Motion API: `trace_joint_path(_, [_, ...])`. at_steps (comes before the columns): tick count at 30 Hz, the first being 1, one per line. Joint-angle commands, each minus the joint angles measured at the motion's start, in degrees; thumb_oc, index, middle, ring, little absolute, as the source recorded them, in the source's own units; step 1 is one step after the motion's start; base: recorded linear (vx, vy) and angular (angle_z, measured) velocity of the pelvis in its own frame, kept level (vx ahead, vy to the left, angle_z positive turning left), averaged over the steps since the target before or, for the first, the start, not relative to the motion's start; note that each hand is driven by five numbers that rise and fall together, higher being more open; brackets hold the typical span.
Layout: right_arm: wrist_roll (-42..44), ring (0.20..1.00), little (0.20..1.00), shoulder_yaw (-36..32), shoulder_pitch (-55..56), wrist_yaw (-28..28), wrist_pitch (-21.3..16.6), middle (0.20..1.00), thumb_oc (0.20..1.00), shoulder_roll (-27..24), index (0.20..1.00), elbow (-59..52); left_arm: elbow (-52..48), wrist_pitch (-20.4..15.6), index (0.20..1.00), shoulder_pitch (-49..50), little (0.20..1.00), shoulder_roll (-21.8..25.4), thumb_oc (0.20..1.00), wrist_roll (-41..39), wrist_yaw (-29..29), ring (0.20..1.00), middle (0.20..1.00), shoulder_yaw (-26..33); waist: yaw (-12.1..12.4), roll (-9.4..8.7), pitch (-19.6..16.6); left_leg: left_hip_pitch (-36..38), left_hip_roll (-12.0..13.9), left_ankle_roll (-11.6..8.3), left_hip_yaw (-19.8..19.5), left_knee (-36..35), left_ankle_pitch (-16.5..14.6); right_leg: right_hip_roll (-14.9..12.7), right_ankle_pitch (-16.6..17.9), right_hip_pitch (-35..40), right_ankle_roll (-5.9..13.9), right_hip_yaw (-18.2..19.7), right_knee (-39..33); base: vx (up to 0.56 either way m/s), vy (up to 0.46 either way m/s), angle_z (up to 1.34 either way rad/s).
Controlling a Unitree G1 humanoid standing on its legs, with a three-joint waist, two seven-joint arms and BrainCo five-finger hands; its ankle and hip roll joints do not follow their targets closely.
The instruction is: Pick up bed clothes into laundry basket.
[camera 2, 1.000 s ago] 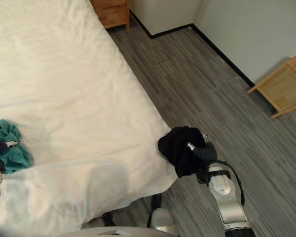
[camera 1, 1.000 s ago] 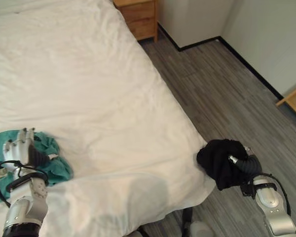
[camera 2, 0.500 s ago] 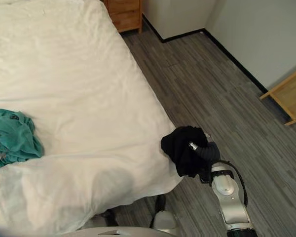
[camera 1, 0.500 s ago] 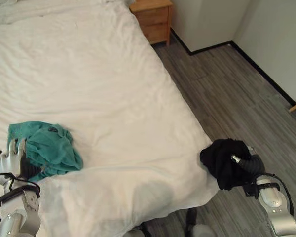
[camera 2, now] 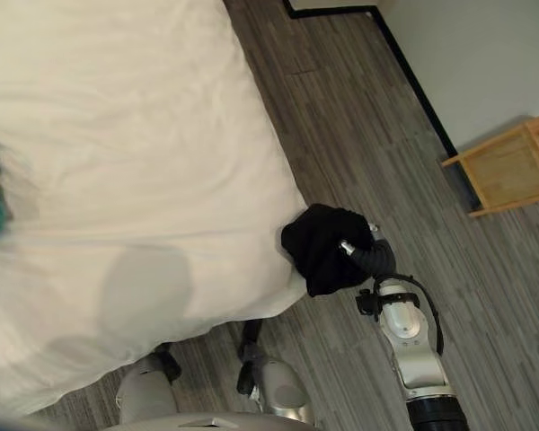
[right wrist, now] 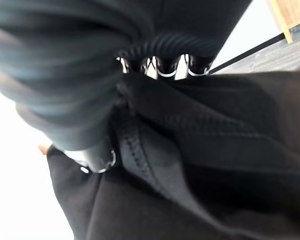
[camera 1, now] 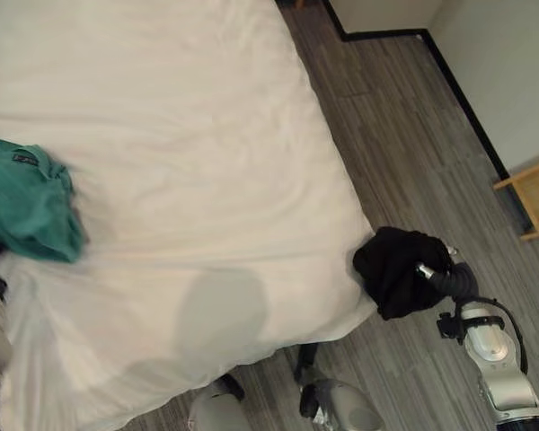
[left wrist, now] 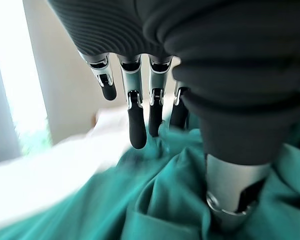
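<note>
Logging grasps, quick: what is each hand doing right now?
Left hand: open, fingers straight over the teal garment.
Right hand: shut on the black garment.

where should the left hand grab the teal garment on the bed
Probably the raised, bunched folds of the teal garment, coming from above where the left hand hovers open. It lies crumpled on the white bed, so thick ridges give curled fingers something to close on. The right hand already holds the black garment.
</note>
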Motion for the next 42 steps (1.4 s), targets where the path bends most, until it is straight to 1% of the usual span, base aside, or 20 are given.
trace_joint_path(1, [1.26, 0.2, 0.2, -1.66, 1.22, -0.99, -4.95, 0.2, 0.2, -1.28, 0.2, -4.35, 1.68, 1.2, 1.0, -3.02, 1.0, -0.76, 1.0, 2.85, 4.78, 1.0, 1.0, 0.54, -0.98, 3.03, -2.78, 4.06, 3.5, -5.13, 2.34, -3.67, 2.94, -4.27, -2.94, 4.18, 6.37, -0.96, 1.13, 0.03, 0.08, -0.12])
trace_joint_path(4, [1.18, 0.2, 0.2, -1.28, 1.32, -0.97, -5.32, 0.2, 0.2, -1.19, 0.2, -4.08, 0.95, 1.72, 1.0, -2.91, 1.0, -2.54, 1.0, 3.69, 6.0, 1.0, 1.0, 0.88, -1.21, 3.43, -3.46, 4.55, 2.91, -4.93, 2.35, -3.7, 2.46, -4.59, -3.09, 4.74, 6.4, -1.18, 1.12, 0.02, 0.055, -0.1])
trace_joint_path(5, [1.31, 0.2, 0.2, -0.89, 1.24, -0.69, -5.33, 0.2, 0.2, -2.05, 0.2, -4.01, 3.94, 1.4, 1.0, -4.03, 1.0, -2.06, 1.0, 2.43, 5.57, 1.0, 1.0, -0.11, -1.89, 3.91, -4.01, 5.06, 2.53, -4.73, 2.66, -3.71, 2.19, -4.74, -3.09, 5.1, 6.44, -1.19, 1.14, 0.01, 0.073, -0.03])
trace_joint_path(7, [1.36, 0.2, 0.2, -1.01, 1.3, -0.68, -5.31, 0.2, 0.2, -2.07, 0.2, -4.02, 4.53, 1.24, 1.0, -4.74, 1.0, -1.94, 1.0, 2.21, 5.75, 1.0, 1.0, -0.8, -1.78, 3.92, -3.98, 5.09, 2.47, -4.7, 2.66, -3.71, 2.13, -4.8, -3.09, 5.15, 6.49, -1.21, 1.14, 0.01, 0.055, -0.01])
trace_joint_path(10, [1.55, 0.2, 0.2, -0.28, 1.54, 0.02, -5.47, 0.2, 0.2, -2.95, 0.2, -4.74, 12.6, -0.45, 1.0, -6.41, 1.0, -1.63, 1.0, -1.47, 4.57, 1.0, 1.0, -4.97, -2.78, 4.79, -4.67, 5.69, 1.58, -4.16, 3.64, -3.67, 1.63, -5.19, -2.91, 5.64, 6.67, -1.15, 1.22, 0.01, 0.095, 0.03])
trace_joint_path(15, [1.85, 0.2, 0.2, 0.39, 1.3, -0.05, -5.5, 0.2, 0.2, -3.75, 0.2, -4.8, 20.04, -1.69, 1.0, -8.95, 1.0, -0.49, 1.0, -4.61, 3.45, 1.0, 1.0, -8.93, -3.63, 4.97, -4.65, 5.64, 1.25, -3.8, 4.31, -3.62, 1.47, -5.36, -2.4, 5.19, 7.06, -0.88, 1.27, 0.0, 0.056, -0.02])
trace_joint_path(17, [1.91, 0.2, 0.2, 0.42, 1.19, -0.11, -5.53, 0.2, 0.2, -3.89, 0.2, -4.84, 21.68, -1.81, 1.0, -9.5, 1.0, -0.18, 1.0, -5.1, 3.32, 1.0, 1.0, -9.6, -3.78, 4.88, -4.59, 5.61, 1.25, -3.75, 4.43, -3.61, 1.46, -5.4, -2.31, 5.04, 7.16, -0.83, 1.28, -0.01, 0.029, -0.06])
trace_joint_path(19, [1.58, 0.2, 0.2, -0.07, 1.34, -0.36, -5.15, 0.2, 0.2, -3.66, 0.2, -4.88, 19.02, -1.77, 1.0, -9.14, 1.0, -0.35, 1.0, -5.06, 1.8, 1.0, 1.0, -9.81, -3.42, 4.85, -4.3, 5.28, 1.02, -3.61, 4.33, -3.62, 1.46, -5.52, -2.19, 4.8, 7.2, -0.88, 1.29, -0.02, 0.027, -0.07])
trace_joint_path(25, [2.18, 0.2, 0.2, 0.6, 0.22, -0.46, -5.46, 0.2, 0.2, -4.12, 0.2, -5.21, 25.35, -1.91, 1.0, -9.56, 1.0, -1.89, 1.0, -5.68, 1.43, 1.0, 1.0, -11.33, -4.06, 3.93, -3.44, 4.26, 1.49, -3.72, 4.31, -3.52, 2.12, -5.13, -2.0, 3.77, 6.99, -0.68, 1.35, -0.02, -0.005, 0.0])
trace_joint_path(26, [2.5, 0.2, 0.2, 0.81, -1.11, -0.64, -5.42, 0.2, 0.2, -4.68, 0.2, -5.77, 25.17, -2.01, 1.0, -10.99, 1.0, -2.24, 1.0, -5.55, 0.76, 1.0, 1.0, -13.4, -4.28, 3.27, -2.09, 2.85, 2.09, -3.83, 4.15, -3.49, 2.77, -4.73, -1.43, 2.25, 7.1, -0.47, 1.4, -0.08, -0.026, -0.01])
trace_joint_path(29, [2.47, 0.2, 0.2, 0.74, -1.74, -1.03, -5.41, 0.2, 0.2, -4.75, 0.2, -5.99, 24.18, -1.75, 1.0, -11.31, 1.0, -1.98, 1.0, -4.88, 0.68, 1.0, 1.0, -13.96, -4.34, 2.88, -1.5, 2.01, 2.47, -3.92, 4.06, -3.48, 3.13, -4.51, -1.09, 1.37, 7.21, -0.35, 1.38, -0.04, -0.015, -0.01])
trace_joint_path(31, [2.47, 0.2, 0.2, -0.04, -3.6, -1.93, -4.84, 0.2, 0.2, -4.22, 0.2, -5.86, 20.91, -1.53, 1.0, -10.02, 1.0, -2.3, 1.0, -2.71, -0.12, 1.0, 1.0, -13.92, -3.77, 1.89, 0.05, -0.32, 3.31, -4.2, 3.56, -3.52, 4.07, -4.25, -0.43, -0.89, 7.39, -0.18, 1.27, -0.05, -0.032, 0.0])
trace_joint_path(33, [2.22, 0.2, 0.2, -0.26, -3.87, -2.28, -4.76, 0.2, 0.2, -3.98, 0.2, -5.78, 18.62, -1.18, 1.0, -9.56, 1.0, -2.04, 1.0, -1.33, -0.87, 1.0, 1.0, -13.76, -3.64, 1.72, 0.35, -1.16, 3.59, -4.28, 3.42, -3.53, 4.32, -4.21, -0.22, -1.59, 7.52, -0.29, 1.24, -0.03, -0.021, -0.02])
trace_joint_path(35, [2.06, 0.2, 0.2, -0.77, -4.41, -2.43, -4.43, 0.2, 0.2, -3.3, 0.2, -5.53, 16.82, -1.21, 1.0, -8.09, 1.0, -2.84, 1.0, 0.17, -2.1, 1.0, 1.0, -13.35, -3.1, 1.57, 0.73, -1.9, 3.71, -4.36, 3.18, -3.57, 4.49, -4.36, -0.14, -2.28, 7.53, -0.47, 1.21, -0.01, -0.015, 0.02])
trace_joint_path(36, [1.42, 0.2, 0.2, -1.69, -4.36, -2.53, -4.66, 0.2, 0.2, -2.61, 0.2, -5.88, 15.09, -3.52, 1.0, -4.52, 1.0, -5.13, 1.0, 3.45, -3.96, 1.0, 1.0, -13.79, -2.15, 1.24, 1.31, -2.44, 3.78, -4.43, 2.87, -3.55, 4.63, -4.5, -0.26, -2.48, 7.5, -0.83, 1.18, -0.01, -0.047, 0.0])
trace_joint_path(37, [1.61, 0.2, 0.2, -2.16, -3.18, -2.22, -4.72, 0.2, 0.2, -1.49, 0.2, -6.44, 15.58, -2.22, 1.0, 0.15, 1.0, -9.15, 1.0, 2.87, -2.36, 1.0, 1.0, -10.69, -1.34, 1.53, 1.61, -2.58, 3.74, -4.44, 2.63, -3.55, 4.77, -4.79, -0.41, -2.49, 7.17, -1.41, 1.19, -0.01, -0.05, -0.02])
trace_joint_path(39, [2.32, 0.2, 0.2, -2.47, -2.58, -1.85, -4.79, 0.2, 0.2, -1.1, 0.2, -5.82, 17.3, -2.6, 1.0, 3.91, 1.0, -13.39, 1.0, 1.64, -3.27, 1.0, 1.0, -10.37, -0.86, 2.06, 2.25, -2.4, 3.69, -4.5, 2.3, -3.57, 4.8, -5.1, -0.67, -2.19, 6.9, -1.88, 1.18, 0.0, -0.023, 0.02])
trace_joint_path(40, [2.37, 0.2, 0.2, -2.48, -2.51, -1.82, -4.84, 0.2, 0.2, -1.28, 0.2, -5.77, 17.3, -2.63, 1.0, 3.99, 1.0, -13.55, 1.0, 1.63, -3.26, 1.0, 1.0, -10.39, -0.9, 2.2, 2.23, -2.34, 3.7, -4.5, 2.28, -3.58, 4.8, -5.08, -0.69, -2.11, 6.89, -1.91, 1.18, 0.01, -0.006, 0.08])
trace_joint_path(41, [2.84, 0.2, 0.2, -2.82, -2.08, -1.67, -4.93, 0.2, 0.2, -1.46, 0.2, -5.54, 18.53, -3.29, 1.0, 5.08, 1.0, -16.08, 1.0, 0.84, -4.61, 1.0, 1.0, -11.49, -0.61, 2.66, 2.5, -2.04, 3.49, -4.52, 2.03, -3.62, 4.67, -5.24, -0.94, -1.79, 6.7, -1.95, 1.21, 0.01, -0.003, 0.07])
trace_joint_path(42, [2.86, 0.2, 0.2, -2.88, -2.01, -1.66, -4.95, 0.2, 0.2, -1.57, 0.2, -5.53, 18.63, -3.32, 1.0, 4.97, 1.0, -16.18, 1.0, 0.83, -4.6, 1.0, 1.0, -11.63, -0.6, 2.76, 2.51, -1.99, 3.48, -4.52, 2.01, -3.63, 4.65, -5.24, -0.96, -1.73, 6.7, -1.97, 1.21, 0.02, 0.004, 0.08])
